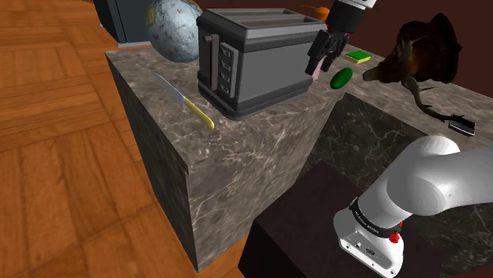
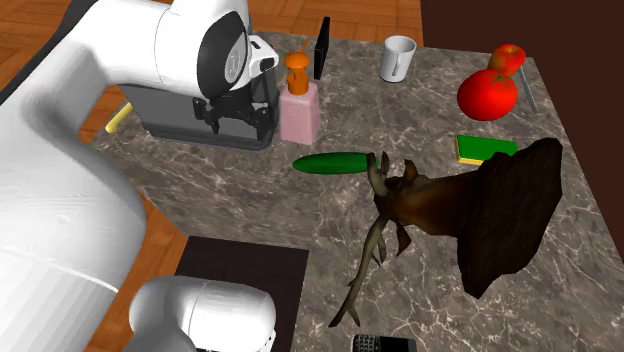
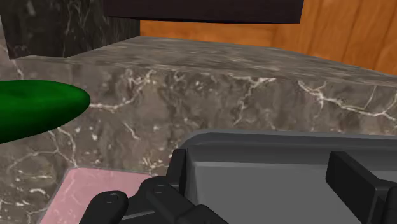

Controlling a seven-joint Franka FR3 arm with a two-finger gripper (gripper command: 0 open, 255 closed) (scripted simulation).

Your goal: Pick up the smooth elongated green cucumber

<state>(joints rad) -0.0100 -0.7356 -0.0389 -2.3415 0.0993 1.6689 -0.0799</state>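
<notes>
Now gripper (image 2: 237,124): jaws spread, empty, near toaster (image 1: 261,71)
cucumber (image 2: 331,163): green, flat on countertop (image 2: 240,195), near pink bottle (image 2: 299,112)

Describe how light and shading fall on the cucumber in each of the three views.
Shoulder view: the cucumber is a shaded green, darker at its edges, without glare. Second exterior view: the cucumber is softly shaded, again without hard glare. Wrist view: the cucumber grades from dark to brighter green, cut off by the picture's edge.
</notes>
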